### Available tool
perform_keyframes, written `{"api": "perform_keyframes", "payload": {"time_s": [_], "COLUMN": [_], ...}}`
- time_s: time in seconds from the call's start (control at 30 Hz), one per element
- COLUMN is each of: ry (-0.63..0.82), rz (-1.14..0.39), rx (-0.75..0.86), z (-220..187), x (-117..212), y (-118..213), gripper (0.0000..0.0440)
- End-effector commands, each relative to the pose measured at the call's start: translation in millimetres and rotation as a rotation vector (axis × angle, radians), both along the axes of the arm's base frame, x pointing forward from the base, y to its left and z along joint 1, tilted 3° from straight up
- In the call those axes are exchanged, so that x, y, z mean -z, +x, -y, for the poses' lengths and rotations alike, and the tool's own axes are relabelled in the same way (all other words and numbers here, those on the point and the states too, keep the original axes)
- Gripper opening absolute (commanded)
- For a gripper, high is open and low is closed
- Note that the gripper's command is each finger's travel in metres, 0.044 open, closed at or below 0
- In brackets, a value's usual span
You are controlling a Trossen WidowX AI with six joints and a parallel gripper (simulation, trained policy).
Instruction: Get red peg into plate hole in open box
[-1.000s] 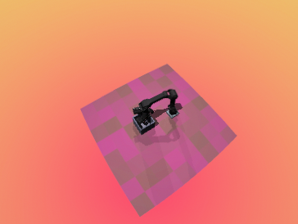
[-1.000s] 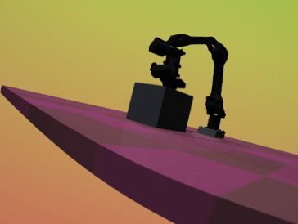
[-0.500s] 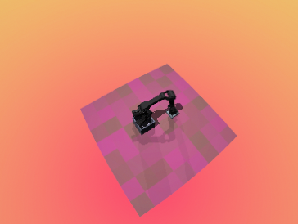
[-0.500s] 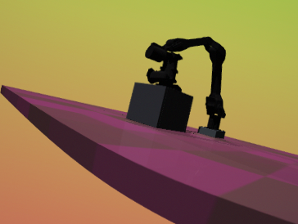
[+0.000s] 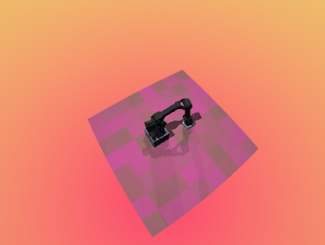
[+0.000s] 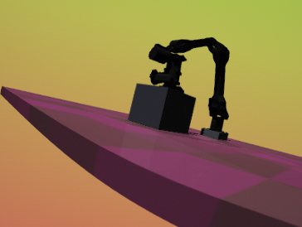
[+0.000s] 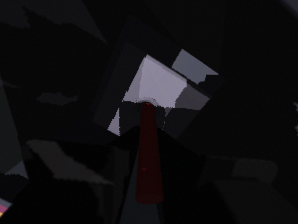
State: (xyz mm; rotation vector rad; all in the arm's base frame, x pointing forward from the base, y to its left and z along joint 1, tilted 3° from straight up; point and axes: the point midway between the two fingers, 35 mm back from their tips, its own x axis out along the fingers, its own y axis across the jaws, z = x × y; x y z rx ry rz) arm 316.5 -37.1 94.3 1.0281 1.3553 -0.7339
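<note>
the arm arches from its base at the right over to the open box at the left, a high bend that lets the claw come in from above, clear of the walls. the box stands on the surface, open side up, so the way in is from the top.

the claw is clamped on the red peg, which is down inside the box, hidden from outside by the walls. the fingers pinch it toward its back end, leaving a long free length ahead of them; that seems meant to let the tip reach the hole before the fingers meet the plate.

in the wrist view the tip lies over the curved edge of the hole, on the near side of the pale plate. whether it has entered or only hovers over the rim, i cannot tell. most of the peg shows, so it is not fully in. the next move likely calls for lining up the tip, then pressing straight down; a slight lean could jam it on the rim.
</note>
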Motion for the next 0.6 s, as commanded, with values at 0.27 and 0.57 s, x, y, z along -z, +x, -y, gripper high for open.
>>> {"api": "perform_keyframes", "payload": {"time_s": [0.27,0.57], "ry": [0.034,0.018], "rz": [-0.108,-0.139], "rx": [-0.055,-0.076], "z": [-2.7,6.0], "x": [37.0,25.9], "y": [-10.8,-8.3], "gripper": [0.0154,0.0144]}}
